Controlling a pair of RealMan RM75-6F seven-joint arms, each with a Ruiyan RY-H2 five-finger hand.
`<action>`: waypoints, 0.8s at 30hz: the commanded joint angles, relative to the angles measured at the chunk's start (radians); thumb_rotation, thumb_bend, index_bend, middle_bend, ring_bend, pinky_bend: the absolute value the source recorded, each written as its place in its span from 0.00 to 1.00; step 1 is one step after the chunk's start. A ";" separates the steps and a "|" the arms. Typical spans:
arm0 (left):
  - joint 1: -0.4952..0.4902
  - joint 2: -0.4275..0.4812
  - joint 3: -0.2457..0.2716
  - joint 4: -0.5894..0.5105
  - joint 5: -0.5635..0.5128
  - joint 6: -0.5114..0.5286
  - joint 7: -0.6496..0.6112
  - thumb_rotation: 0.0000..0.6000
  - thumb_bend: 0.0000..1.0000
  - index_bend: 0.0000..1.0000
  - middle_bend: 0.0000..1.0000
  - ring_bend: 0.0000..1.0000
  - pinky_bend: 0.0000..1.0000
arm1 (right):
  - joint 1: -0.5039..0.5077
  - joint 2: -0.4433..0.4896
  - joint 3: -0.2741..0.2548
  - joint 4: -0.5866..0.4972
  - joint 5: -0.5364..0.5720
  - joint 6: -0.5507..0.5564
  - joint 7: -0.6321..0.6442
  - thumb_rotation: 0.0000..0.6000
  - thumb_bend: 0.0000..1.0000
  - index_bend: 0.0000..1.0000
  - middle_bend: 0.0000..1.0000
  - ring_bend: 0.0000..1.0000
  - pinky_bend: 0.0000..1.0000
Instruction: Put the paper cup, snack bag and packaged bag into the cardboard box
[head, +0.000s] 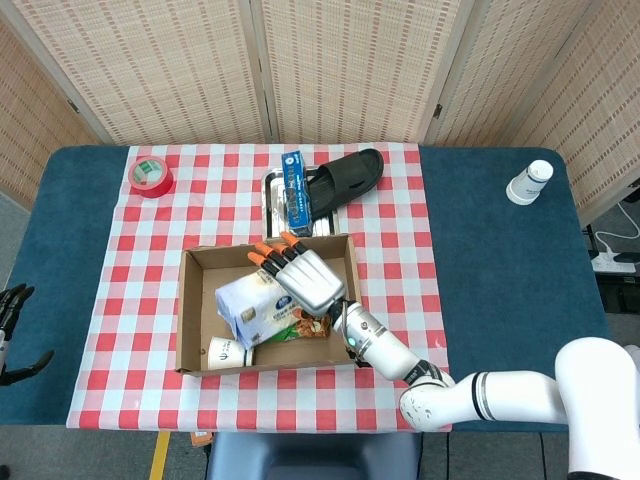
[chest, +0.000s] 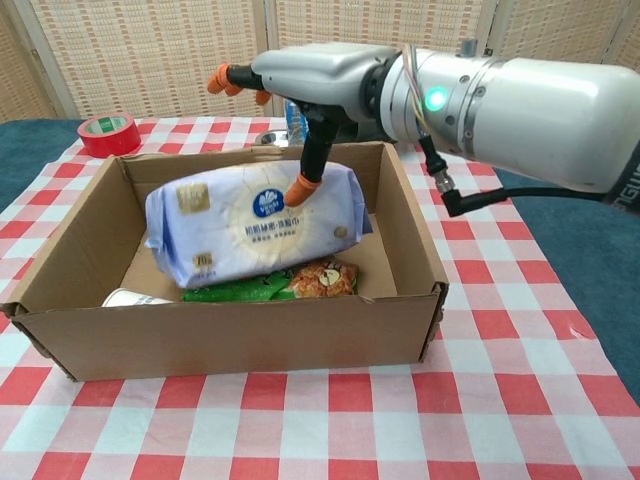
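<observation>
The cardboard box (head: 187, 312) (chest: 230, 338) stands open on the checked cloth. Inside it the white and blue packaged bag (head: 252, 306) (chest: 255, 225) lies tilted on top of the green and orange snack bag (head: 305, 326) (chest: 305, 281), which is mostly covered. The paper cup (head: 229, 350) (chest: 134, 297) lies on its side in the box's near left corner. My right hand (head: 303, 276) (chest: 315, 85) hovers over the packaged bag with fingers spread; its thumb tip (chest: 298, 189) touches the bag's top. My left hand (head: 10, 312) shows at the far left edge, off the table, holding nothing.
A red tape roll (head: 151, 175) (chest: 108, 133) sits at the cloth's far left corner. Behind the box lie a black slipper (head: 350, 174) and a metal tray (head: 271, 190) with a blue packet. A stack of white cups (head: 529, 182) stands far right.
</observation>
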 joint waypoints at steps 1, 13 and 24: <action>-0.001 0.000 0.001 0.000 0.001 -0.001 0.002 1.00 0.22 0.00 0.00 0.00 0.00 | -0.001 0.004 -0.002 -0.004 -0.001 0.006 0.001 1.00 0.00 0.00 0.00 0.00 0.00; 0.000 -0.001 0.001 -0.002 0.006 0.003 0.007 1.00 0.22 0.00 0.00 0.00 0.00 | -0.104 0.188 -0.040 -0.122 -0.073 0.166 -0.054 1.00 0.00 0.00 0.00 0.00 0.00; 0.002 -0.008 -0.001 -0.004 0.008 0.013 0.017 1.00 0.22 0.00 0.00 0.00 0.00 | -0.377 0.460 -0.157 -0.158 -0.161 0.323 0.150 1.00 0.00 0.00 0.00 0.00 0.00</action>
